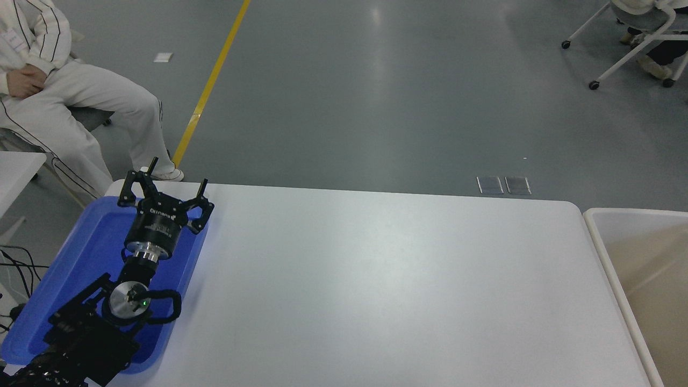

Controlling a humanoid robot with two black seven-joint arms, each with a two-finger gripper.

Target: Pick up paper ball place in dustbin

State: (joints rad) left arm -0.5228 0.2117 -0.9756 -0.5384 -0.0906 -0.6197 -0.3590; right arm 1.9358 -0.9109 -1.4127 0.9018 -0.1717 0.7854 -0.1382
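Observation:
The dustbin (602, 244), with a white rounded rim and cream inner walls, stands at the table's right end and is cut off by the picture's right edge. The paper ball is out of view. My right arm and its gripper are out of the picture too. My left gripper (163, 185) is parked at the lower left above the blue tray, its fingers spread open and nothing between them.
A shallow blue tray (80, 252) lies at the table's left end under the left arm. A person in white clothes (64, 102) sits beyond the far left corner. A wheeled chair (639, 43) stands on the floor at the top right.

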